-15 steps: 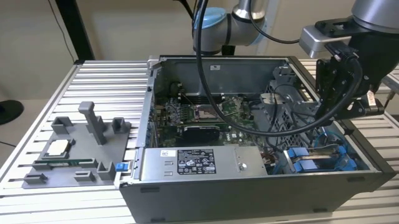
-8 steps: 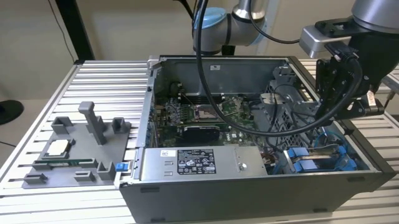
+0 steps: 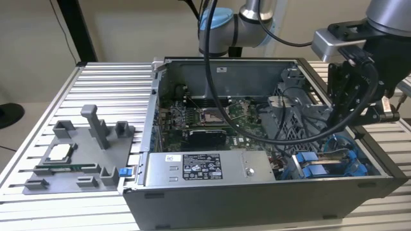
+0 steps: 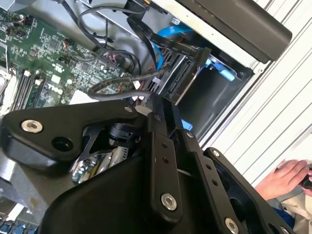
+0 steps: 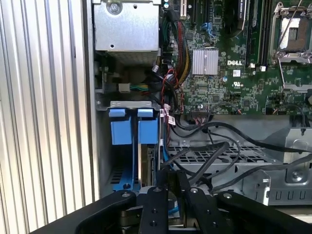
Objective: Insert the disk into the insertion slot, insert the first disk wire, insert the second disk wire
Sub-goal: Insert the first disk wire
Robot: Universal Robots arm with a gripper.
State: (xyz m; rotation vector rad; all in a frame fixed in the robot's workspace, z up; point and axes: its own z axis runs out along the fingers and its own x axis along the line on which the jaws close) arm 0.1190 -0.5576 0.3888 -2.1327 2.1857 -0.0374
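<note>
Here, the disk sits on edge in the blue-railed insertion slot, at the case's corner on the exterior view's right. The gripper hangs close by among black wires, fingers drawn together; anything between their tips is hidden.

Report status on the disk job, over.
Gripper low over the insertion slot. Disk looks seated inside it. Black cables crowding the gripper.
</note>
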